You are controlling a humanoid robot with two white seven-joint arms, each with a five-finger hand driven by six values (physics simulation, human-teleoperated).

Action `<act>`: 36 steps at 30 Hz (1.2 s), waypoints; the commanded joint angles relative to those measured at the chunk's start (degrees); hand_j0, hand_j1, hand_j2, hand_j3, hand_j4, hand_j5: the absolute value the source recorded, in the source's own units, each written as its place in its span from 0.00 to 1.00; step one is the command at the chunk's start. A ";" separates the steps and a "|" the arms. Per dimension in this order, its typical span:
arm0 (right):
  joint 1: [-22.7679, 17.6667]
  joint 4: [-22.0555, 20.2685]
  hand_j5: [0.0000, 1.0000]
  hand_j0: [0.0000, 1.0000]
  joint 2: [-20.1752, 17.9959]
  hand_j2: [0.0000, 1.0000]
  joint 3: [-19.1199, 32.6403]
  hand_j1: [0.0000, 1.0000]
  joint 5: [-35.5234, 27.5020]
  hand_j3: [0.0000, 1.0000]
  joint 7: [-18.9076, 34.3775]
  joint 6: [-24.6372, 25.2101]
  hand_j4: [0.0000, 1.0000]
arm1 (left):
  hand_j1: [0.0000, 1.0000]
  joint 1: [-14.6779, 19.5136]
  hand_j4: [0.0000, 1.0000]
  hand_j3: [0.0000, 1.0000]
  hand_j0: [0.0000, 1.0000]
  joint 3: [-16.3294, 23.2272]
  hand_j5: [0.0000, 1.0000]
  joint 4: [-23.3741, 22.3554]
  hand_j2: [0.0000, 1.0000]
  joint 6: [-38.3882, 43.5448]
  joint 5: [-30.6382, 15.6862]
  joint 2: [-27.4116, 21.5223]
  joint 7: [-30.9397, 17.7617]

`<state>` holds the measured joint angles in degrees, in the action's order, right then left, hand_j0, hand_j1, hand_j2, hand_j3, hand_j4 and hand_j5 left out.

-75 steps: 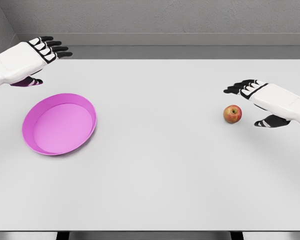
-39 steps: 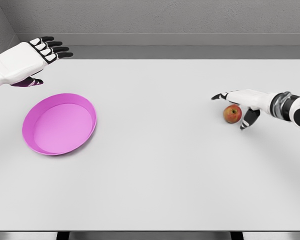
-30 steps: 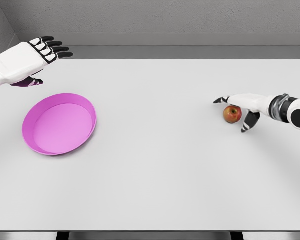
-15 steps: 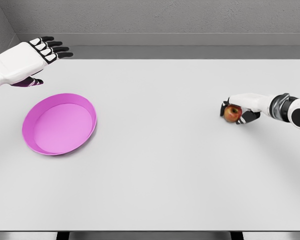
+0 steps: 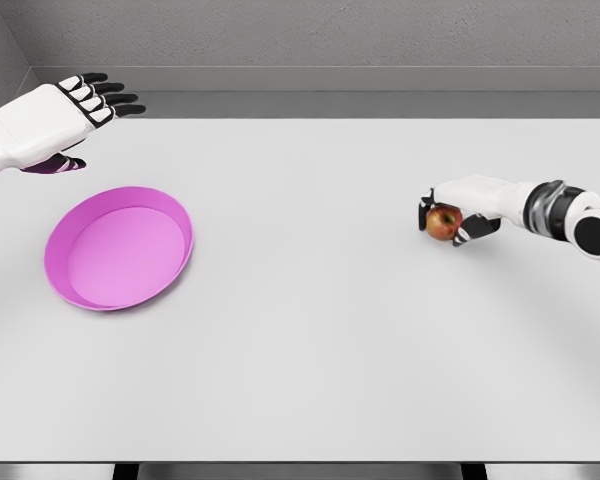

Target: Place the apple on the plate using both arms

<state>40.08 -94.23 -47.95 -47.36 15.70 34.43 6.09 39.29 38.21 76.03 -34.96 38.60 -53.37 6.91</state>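
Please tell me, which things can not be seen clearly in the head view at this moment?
- Apple: its right side is hidden by the right hand.
- Whether the apple is lifted off the table: cannot tell.
- Left hand: its palm faces away, and the arm is cut by the left edge.
- Plate: the near inner wall is hidden by its rim.

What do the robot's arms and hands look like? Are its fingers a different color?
Both arms are smooth white shells. The left hand has a white back with black finger ends and dark lines across the knuckles. The right hand is white with black fingers too, and its forearm shows grey rings and a round dark joint.
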 commanded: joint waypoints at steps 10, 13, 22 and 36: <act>0.00 -6.23 0.46 0.46 4.62 0.46 -1.33 0.46 -0.23 0.46 -0.16 -3.02 0.46 | 1.00 0.00 1.00 1.00 1.00 -0.07 1.00 0.00 1.00 -0.04 -0.37 -0.15 0.04; 0.00 -6.23 0.47 0.47 5.68 0.47 -1.42 0.47 -0.32 0.47 -0.16 -4.95 0.47 | 1.00 0.00 1.00 1.00 1.00 -0.07 1.00 0.00 1.00 -0.04 -0.37 -0.15 0.04; 0.09 -6.23 0.46 0.46 10.60 0.46 -2.91 0.46 -0.32 0.46 -0.16 -6.00 0.46 | 1.00 0.00 1.00 1.00 1.00 -0.15 1.00 0.00 1.00 -0.04 -0.37 -0.15 0.04; 1.67 -6.23 0.46 0.46 15.52 0.46 -5.73 0.46 -0.32 0.46 -0.33 -5.21 0.46 | 1.00 -0.09 1.00 1.00 1.00 -0.15 1.00 0.00 1.00 -0.04 -0.37 -0.15 0.04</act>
<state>41.75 -100.44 -33.15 -52.37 15.52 34.22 0.79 39.20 38.13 76.03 -34.96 38.58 -53.47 6.93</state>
